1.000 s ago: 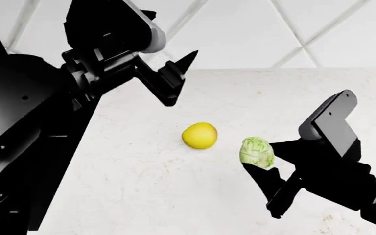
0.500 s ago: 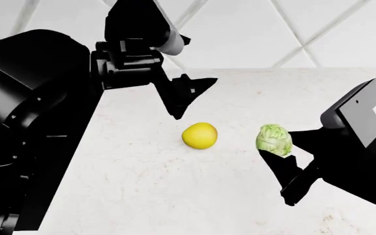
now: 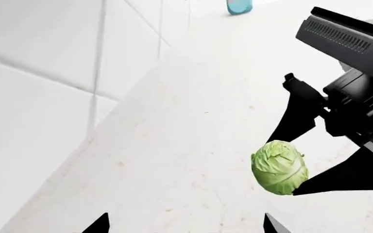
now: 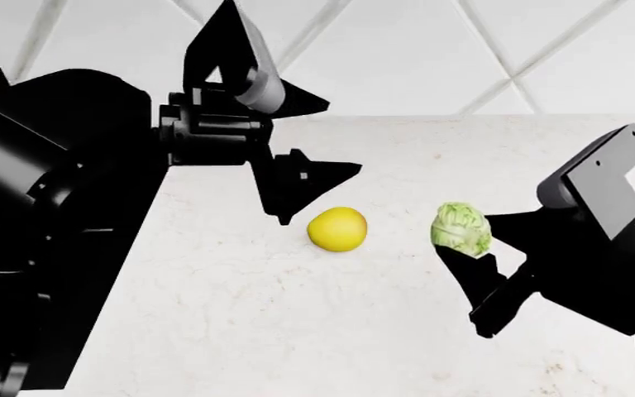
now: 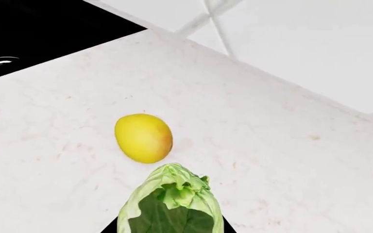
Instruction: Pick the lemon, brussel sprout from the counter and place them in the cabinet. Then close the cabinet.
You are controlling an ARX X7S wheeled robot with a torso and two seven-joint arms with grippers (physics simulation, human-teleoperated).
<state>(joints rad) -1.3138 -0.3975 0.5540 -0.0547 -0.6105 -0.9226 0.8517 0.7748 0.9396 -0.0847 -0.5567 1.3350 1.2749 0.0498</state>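
The yellow lemon (image 4: pixel 337 229) (image 5: pixel 144 138) lies on the white marble counter (image 4: pixel 241 331). Just right of it the pale-green brussel sprout (image 4: pixel 462 230) (image 5: pixel 173 204) (image 3: pixel 279 166) hangs above the counter, with my right gripper (image 4: pixel 469 241) shut on it. My left gripper (image 4: pixel 320 193) hovers open just up and left of the lemon, its black fingertips (image 3: pixel 267 222) spread wide with nothing between them. The cabinet is out of view.
A tiled white wall (image 4: pixel 428 50) rises behind the counter. The black sink (image 5: pixel 31 34) lies to the left of the lemon. A small blue object (image 3: pixel 240 6) stands far along the counter by the wall.
My left gripper has swung down and to the right, closer to the lemon. My right gripper lifted the brussel sprout up and to the right, then held nearly still.
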